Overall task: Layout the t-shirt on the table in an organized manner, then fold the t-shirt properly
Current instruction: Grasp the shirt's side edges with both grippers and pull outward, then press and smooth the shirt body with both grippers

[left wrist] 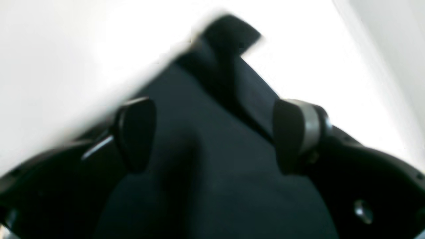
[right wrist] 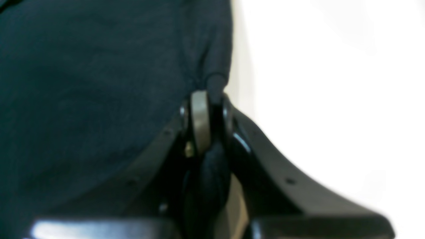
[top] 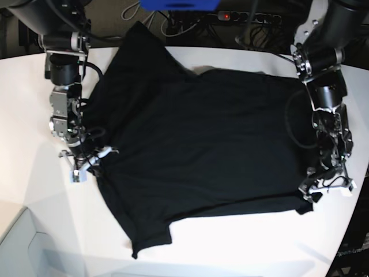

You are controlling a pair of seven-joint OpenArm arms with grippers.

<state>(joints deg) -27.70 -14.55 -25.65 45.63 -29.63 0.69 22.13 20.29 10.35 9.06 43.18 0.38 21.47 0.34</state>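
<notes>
The black t-shirt [top: 202, 144] lies spread across the white table [top: 46, 202], one sleeve reaching the back left and another the front left. My right gripper [top: 86, 163] is at the shirt's left edge. In the right wrist view its jaws [right wrist: 212, 99] are pinched on a fold of the t-shirt [right wrist: 99, 83]. My left gripper [top: 324, 187] is at the shirt's right front corner. In the left wrist view this gripper [left wrist: 215, 132] stands open, its fingers [left wrist: 136, 132] wide apart over the dark t-shirt [left wrist: 212, 172]. No print or label shows.
A power strip [top: 248, 17] with cables and a blue object [top: 179, 4] sit behind the table's far edge. The table's front left edge [top: 23, 222] curves away. Bare white tabletop [top: 242, 242] runs along the front.
</notes>
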